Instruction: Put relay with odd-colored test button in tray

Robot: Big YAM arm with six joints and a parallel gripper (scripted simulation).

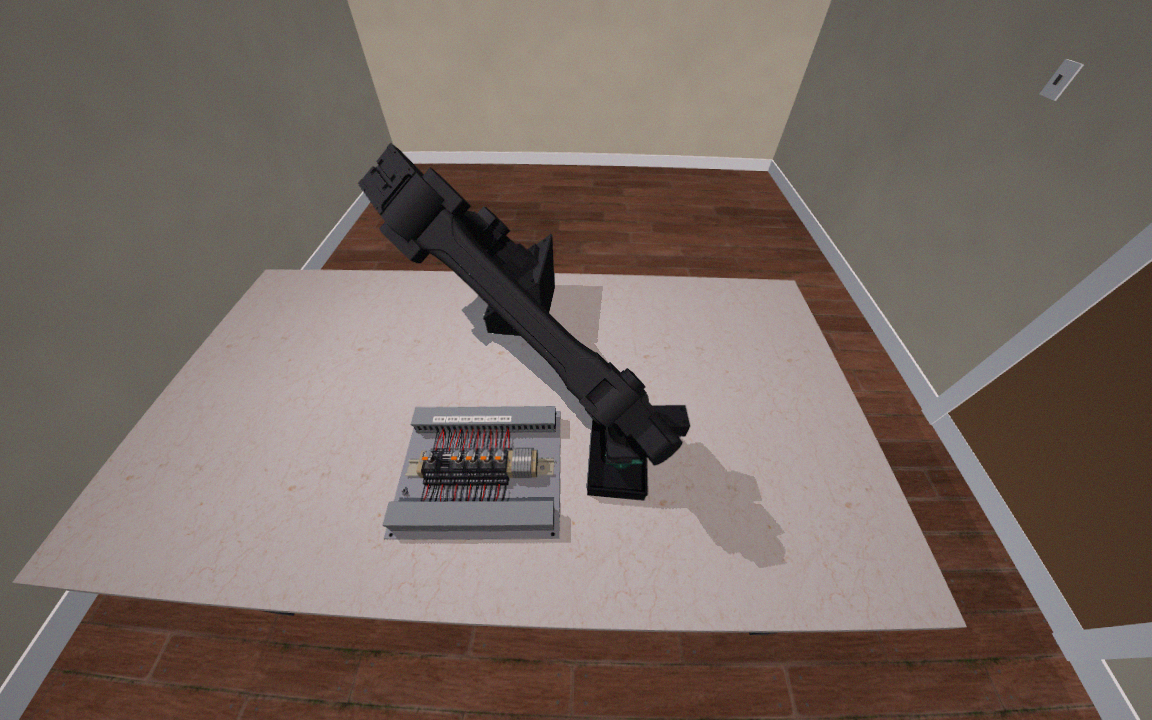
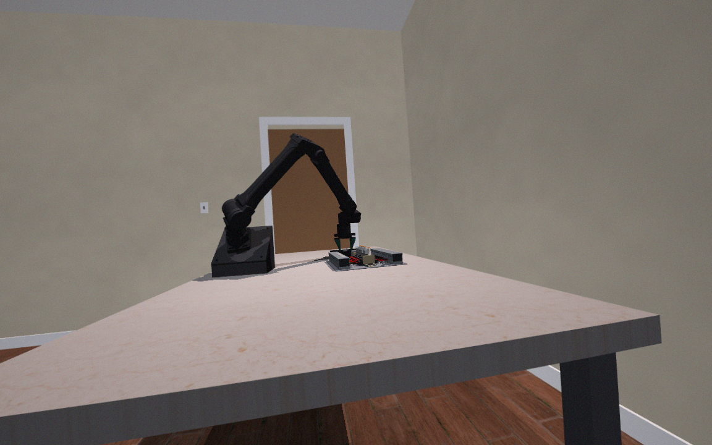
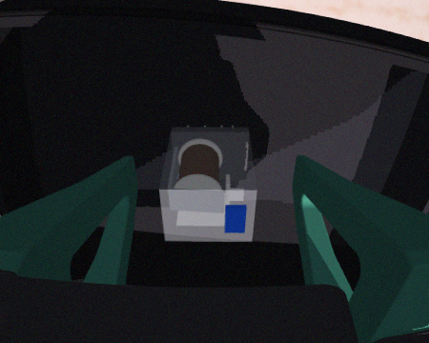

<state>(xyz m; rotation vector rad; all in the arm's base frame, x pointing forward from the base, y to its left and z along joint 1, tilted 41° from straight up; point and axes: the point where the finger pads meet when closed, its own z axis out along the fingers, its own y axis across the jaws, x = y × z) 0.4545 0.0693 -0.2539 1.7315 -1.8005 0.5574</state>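
A grey relay (image 3: 209,197) with a blue test button (image 3: 235,219) lies on the floor of the black tray (image 3: 176,83). My gripper (image 3: 214,171) hangs over it with its green fingers open. The fingers stand apart on either side of the relay and do not touch it. In the top view the tray (image 1: 618,470) stands open side up on the bench, just right of the control panel (image 1: 473,470). The wrist covers most of the tray there. The gripper (image 2: 344,241) also shows in the exterior view, pointing straight down.
On the panel a row of relays with orange buttons (image 1: 464,462) sits between two grey wire ducts. The arm's base (image 1: 522,295) stands at the back of the bench. The arm reaches over the bench toward the tray.
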